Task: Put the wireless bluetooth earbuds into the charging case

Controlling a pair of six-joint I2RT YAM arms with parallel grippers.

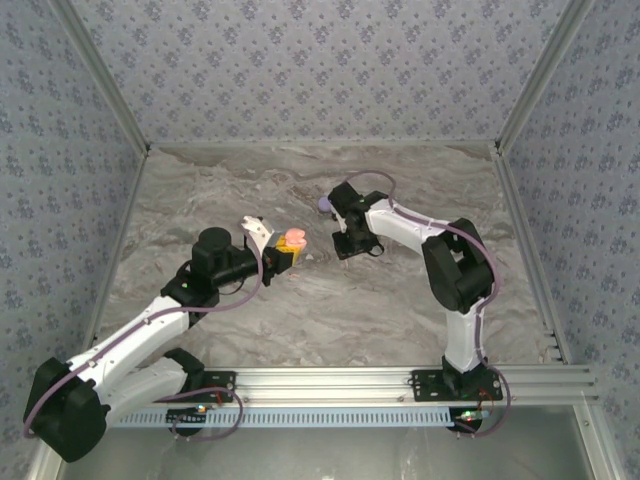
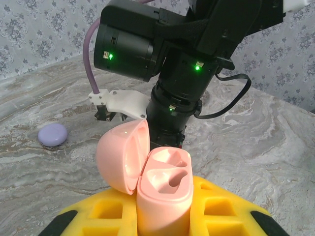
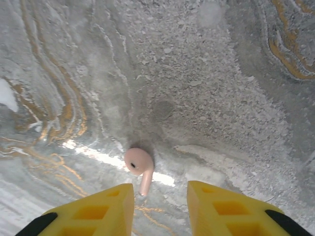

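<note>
Pink earbud (image 3: 138,163) lies on marble tabletop (image 3: 221,98), just ahead of R gripper (image 3: 160,191). Jaws apart, empty, bud offset toward one finger. Judgement: centre over bud, drop straight, close gently, as it may roll. L gripper (image 1: 285,252) clamps pink charging case (image 2: 164,182), lid up, sockets empty. Purple disc (image 2: 52,134) well aside, no obstruction.

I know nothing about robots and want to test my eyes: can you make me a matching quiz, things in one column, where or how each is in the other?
1. pink case
2. pink earbud
3. purple disc
4. right claw

A. fingers apart, holding nothing
B. on the table, beside the right arm
C. lid open, gripped by the left claw
D. on the table, just ahead of yellow fingers

Pairs: 1-C, 2-D, 3-B, 4-A
</note>
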